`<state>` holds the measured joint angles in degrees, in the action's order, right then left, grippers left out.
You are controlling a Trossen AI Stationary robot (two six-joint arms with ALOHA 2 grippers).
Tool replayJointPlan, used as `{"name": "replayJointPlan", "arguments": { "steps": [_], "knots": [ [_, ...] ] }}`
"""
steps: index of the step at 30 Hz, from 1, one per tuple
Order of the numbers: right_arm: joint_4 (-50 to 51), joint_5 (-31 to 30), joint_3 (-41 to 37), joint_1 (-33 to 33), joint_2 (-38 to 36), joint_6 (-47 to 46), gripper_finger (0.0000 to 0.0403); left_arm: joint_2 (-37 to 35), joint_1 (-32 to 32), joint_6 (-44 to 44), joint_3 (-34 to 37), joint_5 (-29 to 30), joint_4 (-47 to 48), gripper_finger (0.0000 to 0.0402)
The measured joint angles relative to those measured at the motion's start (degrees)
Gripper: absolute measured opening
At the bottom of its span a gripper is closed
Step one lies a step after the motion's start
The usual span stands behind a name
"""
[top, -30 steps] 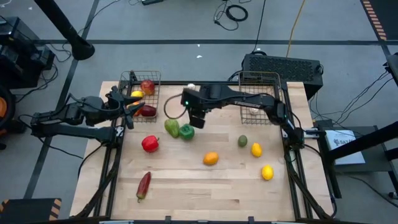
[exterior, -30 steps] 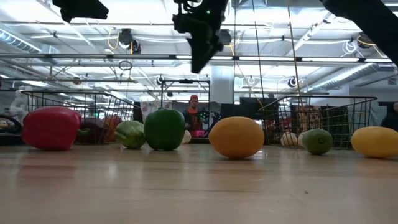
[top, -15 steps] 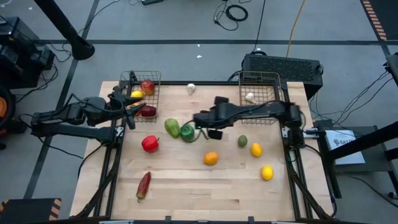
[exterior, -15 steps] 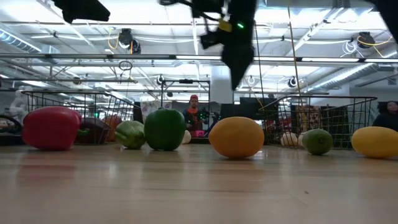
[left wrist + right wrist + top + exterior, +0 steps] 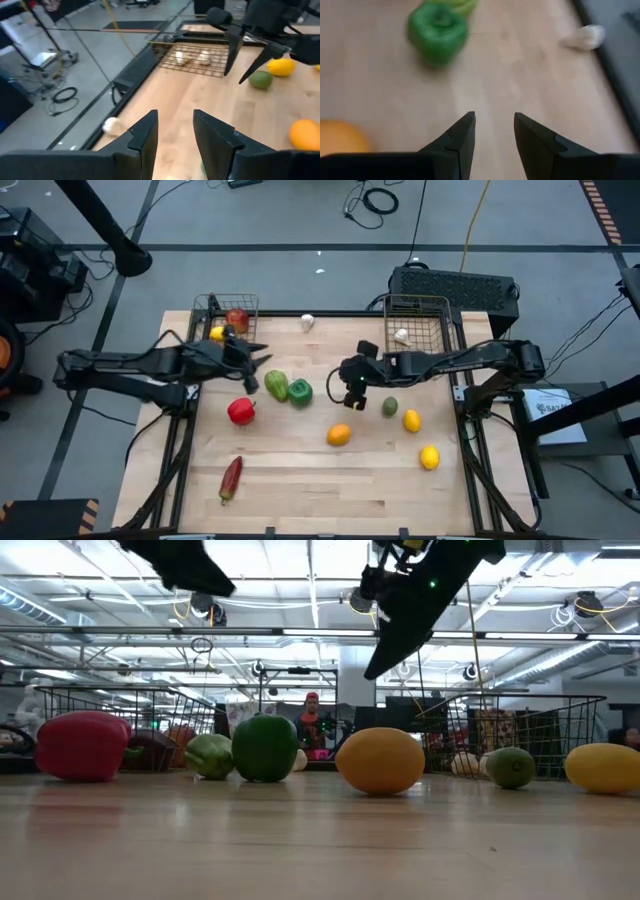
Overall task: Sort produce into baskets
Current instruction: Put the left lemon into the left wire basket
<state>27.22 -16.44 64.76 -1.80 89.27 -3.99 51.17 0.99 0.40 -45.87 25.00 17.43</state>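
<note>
Red chili (image 5: pixel 231 477): near left of table.
Lemons (image 5: pixel 429 457): near right.
Right gripper (image 5: pixel 352 394): mid-table, above the orange (image 5: pixel 339 435), fingers parted, empty.
Left gripper (image 5: pixel 252 366): beside green peppers (image 5: pixel 287 388), parted, empty.
Baskets (image 5: pixel 418 311): far corners.

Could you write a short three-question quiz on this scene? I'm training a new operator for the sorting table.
1. True or false: the right gripper is holding a piece of produce.
2. Which lies nearest the right gripper? A) red chili B) dark green pepper C) red pepper
3. What white item sits in the right basket?

Key:
1. False: its fingers are apart with nothing between them.
2. B
3. White garlic
</note>
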Motion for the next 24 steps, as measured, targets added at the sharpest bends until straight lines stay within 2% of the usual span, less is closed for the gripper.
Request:
{"name": "replayJointPlan", "arguments": {
  "steps": [2,5,8,14,20,24],
  "knots": [
    [0.5,3.9,-0.1,0.0,0.0,-1.8,0.0128,2.5,0.0,-2.0,-0.5,-1.0,-0.7,0.0132],
    [1.5,9.1,0.8,0.1,0.0,-6.7,0.0128,5.3,-0.4,-9.9,-3.7,-4.1,2.2,0.0132],
    [3.9,12.3,2.1,1.0,0.0,-10.1,0.0128,7.3,-3.0,-12.1,-6.4,-6.8,5.4,0.0132],
    [9.8,12.1,6.3,4.7,-0.1,-11.2,0.0128,12.0,-7.4,-11.2,-6.4,-5.2,6.8,0.0132],
    [10.1,12.0,8.6,7.8,-0.1,-11.3,0.0128,16.6,-9.1,-12.0,-6.4,-6.3,9.2,0.0132],
    [13.6,12.0,9.9,9.5,0.0,-11.8,0.0128,19.3,-9.4,-12.1,-6.4,-8.6,9.1,0.0132]
  ]
}}
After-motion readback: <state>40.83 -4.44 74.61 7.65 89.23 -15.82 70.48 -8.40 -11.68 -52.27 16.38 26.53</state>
